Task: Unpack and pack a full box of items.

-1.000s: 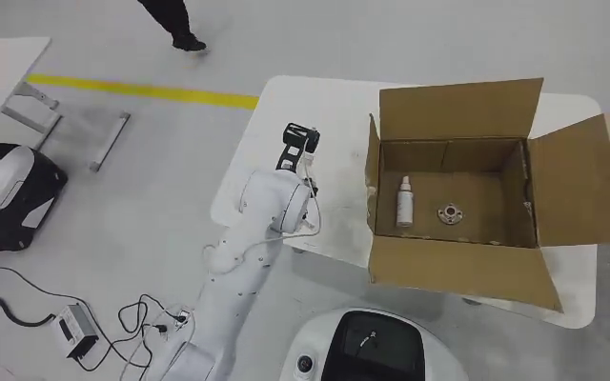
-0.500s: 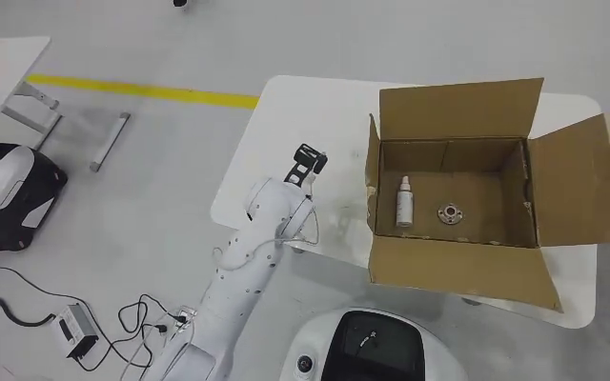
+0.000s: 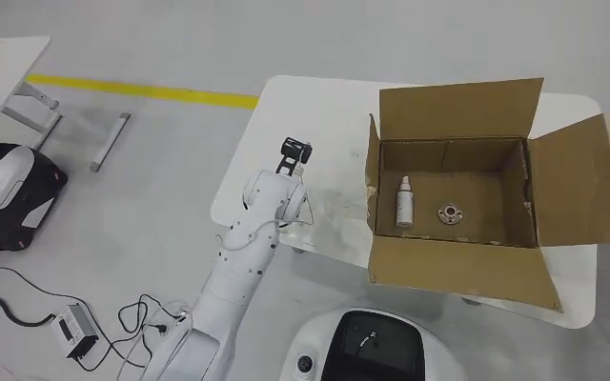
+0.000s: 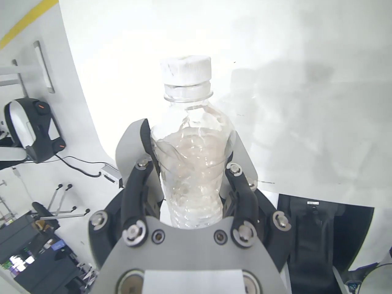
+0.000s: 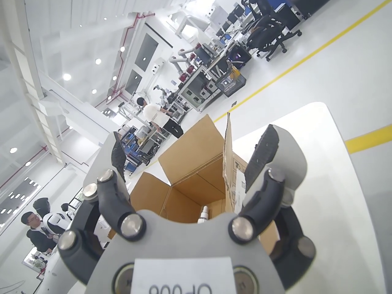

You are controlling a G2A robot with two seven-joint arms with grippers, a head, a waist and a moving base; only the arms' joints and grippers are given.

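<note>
Presently pinching a clear water bottle [image 4: 187, 114] in the left pincer [image 4: 190, 142], hanging over the worktop [image 3: 324, 114] well apart from the cardboard box [image 3: 462, 110]. Holding the right pincer [image 5: 193, 146] spread near that box, sheltering a small spray bottle [image 3: 405, 201] and a metal fitting [image 3: 448, 213].

Open cardboard box [image 3: 457, 110] on table [image 3: 315, 114] — white bottle [image 3: 405, 201], metal disc [image 3: 449, 213] inside

water bottle [image 4: 190, 114] base hidden behind left hand [image 4: 186, 136] body, box [image 3: 457, 267] right flap and counter [image 3: 315, 114] right end cut by view edge, round part [image 3: 448, 213] in box too small to ID, small white bottle [image 5: 204, 212] mostly behind right hand [image 5: 193, 142]
</note>
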